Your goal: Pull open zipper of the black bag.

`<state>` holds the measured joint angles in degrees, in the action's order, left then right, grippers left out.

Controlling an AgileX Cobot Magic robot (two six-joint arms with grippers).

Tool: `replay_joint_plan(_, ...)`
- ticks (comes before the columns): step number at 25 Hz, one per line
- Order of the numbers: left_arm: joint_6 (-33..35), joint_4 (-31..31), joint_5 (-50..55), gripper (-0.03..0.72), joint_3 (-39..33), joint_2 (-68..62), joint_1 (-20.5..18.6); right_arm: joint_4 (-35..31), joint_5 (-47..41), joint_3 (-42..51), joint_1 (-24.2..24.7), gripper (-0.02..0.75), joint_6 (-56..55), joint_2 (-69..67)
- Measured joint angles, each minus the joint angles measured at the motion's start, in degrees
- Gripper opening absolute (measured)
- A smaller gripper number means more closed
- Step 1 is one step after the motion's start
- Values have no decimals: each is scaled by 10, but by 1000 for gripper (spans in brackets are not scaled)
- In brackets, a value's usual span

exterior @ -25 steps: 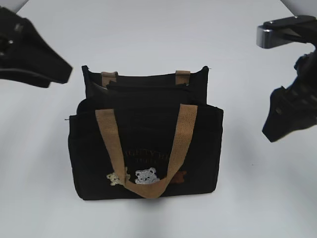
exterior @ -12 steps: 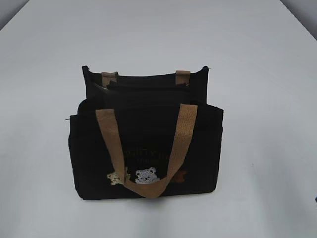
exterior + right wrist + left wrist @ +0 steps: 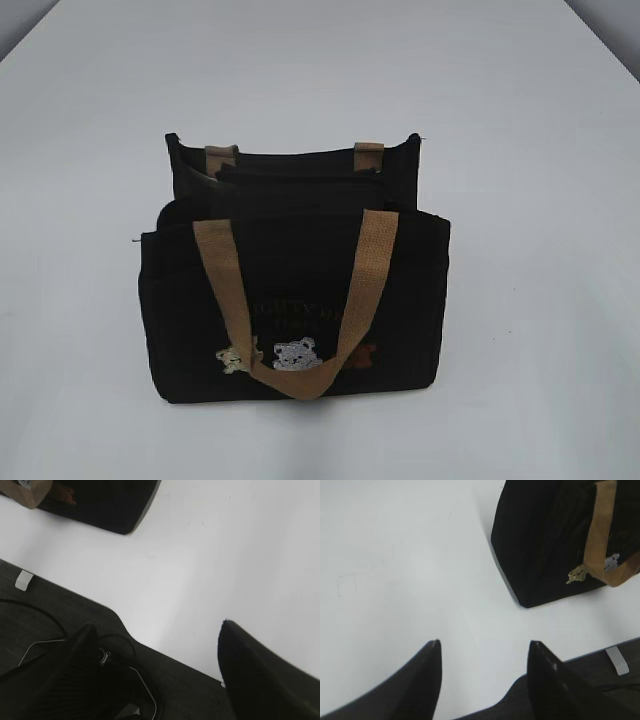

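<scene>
The black bag [image 3: 295, 300] stands upright mid-table, its tan handle [image 3: 225, 290] hanging down over the embroidered bears [image 3: 295, 355]. Its top gapes, and the zipper [image 3: 300, 172] shows only as a dark line along the top edge; I cannot make out the pull. Neither arm appears in the exterior view. In the left wrist view my left gripper [image 3: 485, 643] is open over bare table, with the bag [image 3: 540, 540] well ahead at upper right. My right gripper [image 3: 157, 625] is open by the table's front edge, and a bag corner [image 3: 110, 505] sits far off at upper left.
The white table [image 3: 520, 150] spreads on all sides of the bag. Its front edge [image 3: 600, 652] runs close to both grippers. Beyond that edge lies dark floor with thin cables [image 3: 45, 642] and a white tape piece [image 3: 23, 580].
A second ago both grippers were at the left and right sides of the exterior view. They have drawn back out of it. The bag has not moved.
</scene>
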<state>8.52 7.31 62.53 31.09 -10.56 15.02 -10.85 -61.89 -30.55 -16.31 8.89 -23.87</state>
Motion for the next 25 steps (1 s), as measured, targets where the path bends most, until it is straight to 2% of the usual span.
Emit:
replay_joint_plan(7,-1,-1,-11,396,-7,32,0,1,-7,26,0,571,16,121)
replay_joint_plan(25,-2,-1,-15,387,-7,32,0,15,-7,27,0,571,24,122)
